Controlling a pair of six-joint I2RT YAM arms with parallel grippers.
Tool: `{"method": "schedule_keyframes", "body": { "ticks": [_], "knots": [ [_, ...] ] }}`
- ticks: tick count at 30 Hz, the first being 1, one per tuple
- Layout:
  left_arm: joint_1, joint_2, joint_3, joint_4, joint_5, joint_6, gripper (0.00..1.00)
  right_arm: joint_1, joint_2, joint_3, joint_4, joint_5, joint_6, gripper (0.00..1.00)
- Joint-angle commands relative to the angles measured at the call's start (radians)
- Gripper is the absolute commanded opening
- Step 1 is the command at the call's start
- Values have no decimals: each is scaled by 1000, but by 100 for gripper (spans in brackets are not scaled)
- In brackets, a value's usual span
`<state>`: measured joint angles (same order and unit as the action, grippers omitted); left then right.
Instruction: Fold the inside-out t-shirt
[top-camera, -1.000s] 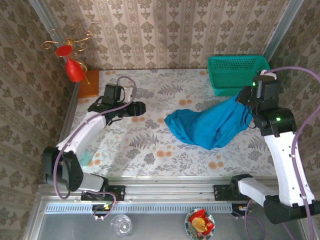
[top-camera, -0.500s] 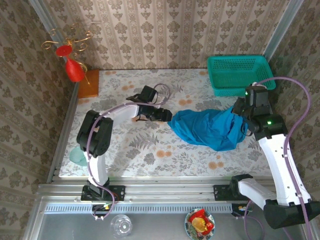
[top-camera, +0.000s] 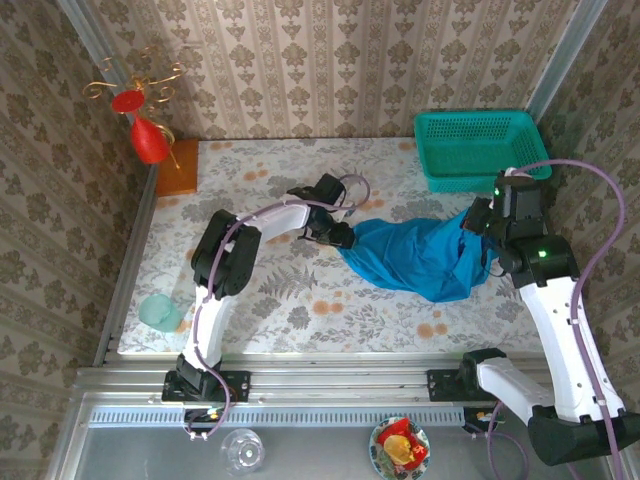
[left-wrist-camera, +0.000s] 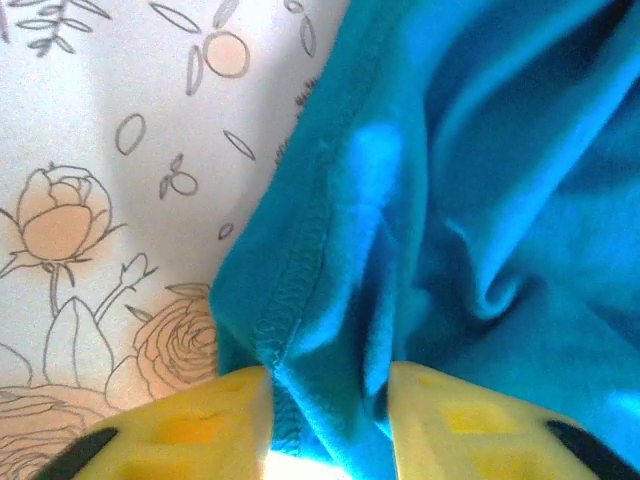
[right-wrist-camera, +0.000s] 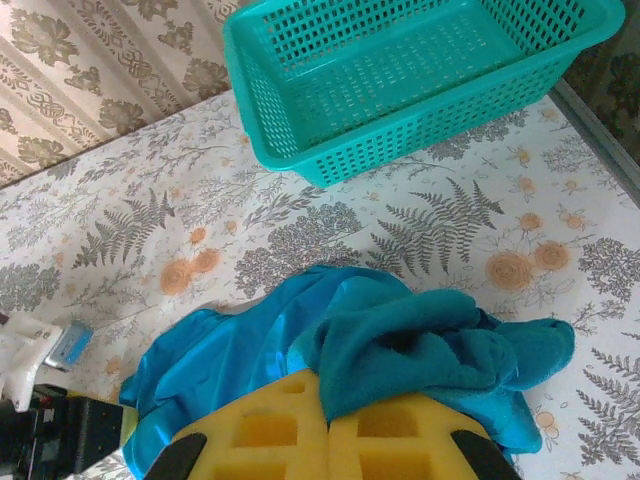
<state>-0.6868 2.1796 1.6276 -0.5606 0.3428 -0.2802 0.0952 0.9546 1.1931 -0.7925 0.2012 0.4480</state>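
T-shirt (top-camera: 420, 258) is lying bunched up on the tabletop (top-camera: 280, 290), near the basket (top-camera: 475, 145). Left fingers (left-wrist-camera: 200, 420) pinch its hem, and right fingers (right-wrist-camera: 400, 440) are clenched on the other end.

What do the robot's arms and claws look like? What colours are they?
The left arm and right arm are white with black joints, and each has a looping purple cable. Small green lights glow on the right one. The left claw and right claw have chunky yellow fingers with square hollows.
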Motion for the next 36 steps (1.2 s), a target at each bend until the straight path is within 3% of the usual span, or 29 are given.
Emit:
{"method": "schedule_keyframes", "body": {
  "ticks": [1,3,6,12,22,27,32,36],
  "knots": [
    [-8,-12,-13,5,5,2,17,-4,-17,-19,26,-38,26,0],
    [2,-70,-45,31,-16,-3,7,-3,-19,-23,24,-45,28,0],
    [42,-197,-109,62,-38,-13,0,-3,-25,-14,17,-45,24,0],
    [204,-562,-265,88,-62,-23,0,-3,-72,39,3,-17,-1,0],
    [585,-1148,-398,-37,-83,-28,0,-4,-193,129,-21,35,20,0],
    [698,-1206,-393,-99,11,-27,0,-3,-153,143,4,-3,31,0],
    [708,-1212,-403,-75,114,-73,0,-4,-55,146,66,-83,32,0],
    [708,-1229,-351,-38,124,-106,0,-3,114,150,177,-245,41,0]
  ]
}}
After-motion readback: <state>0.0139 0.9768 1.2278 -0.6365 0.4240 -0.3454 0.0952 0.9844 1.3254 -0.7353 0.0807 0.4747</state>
